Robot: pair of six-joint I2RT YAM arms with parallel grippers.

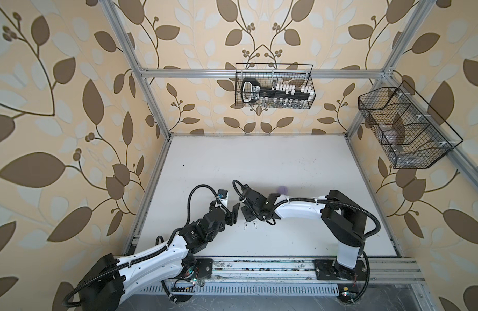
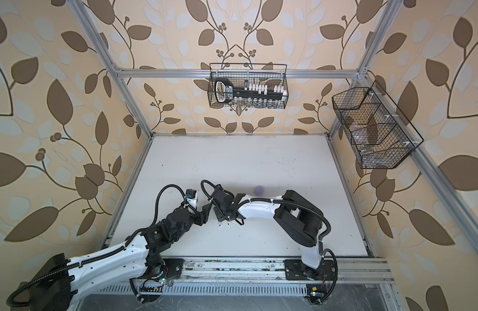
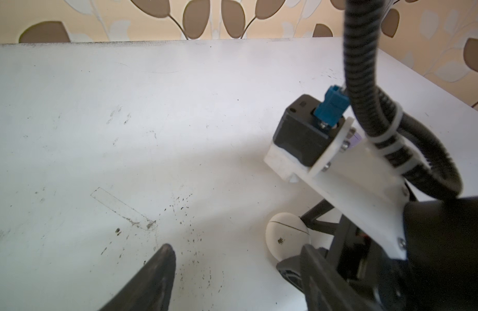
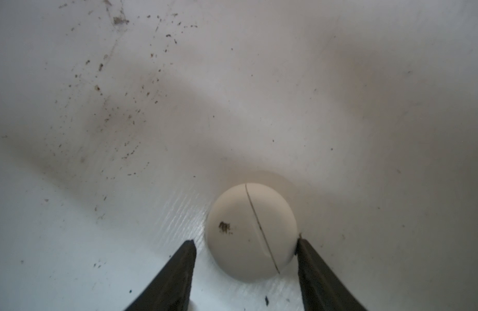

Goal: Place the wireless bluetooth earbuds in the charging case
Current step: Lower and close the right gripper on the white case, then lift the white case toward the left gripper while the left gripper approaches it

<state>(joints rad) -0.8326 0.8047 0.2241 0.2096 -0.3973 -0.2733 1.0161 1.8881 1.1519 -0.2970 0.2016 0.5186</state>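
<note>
Label on black tool [image 1: 259, 93] in wire basket [image 1: 272, 65] was unreadable. Right gripper [image 4: 244, 242] straddled white charging case [image 4: 243, 215], one finger [image 4: 310, 258] touching it, not clamped. Left gripper [image 1: 233, 214] stood wide, holding nothing.

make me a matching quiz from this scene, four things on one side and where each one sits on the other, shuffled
Things
1. white round case
2. lilac round case
3. white earbuds
4. black tool rack

Places
A. in the wire basket on the back rail
B. loose on the table, on the near side of the right gripper
C. between the right gripper's open fingers
D. on the table beyond the right arm

Pairs: 1-C, 2-D, 3-B, 4-A
</note>
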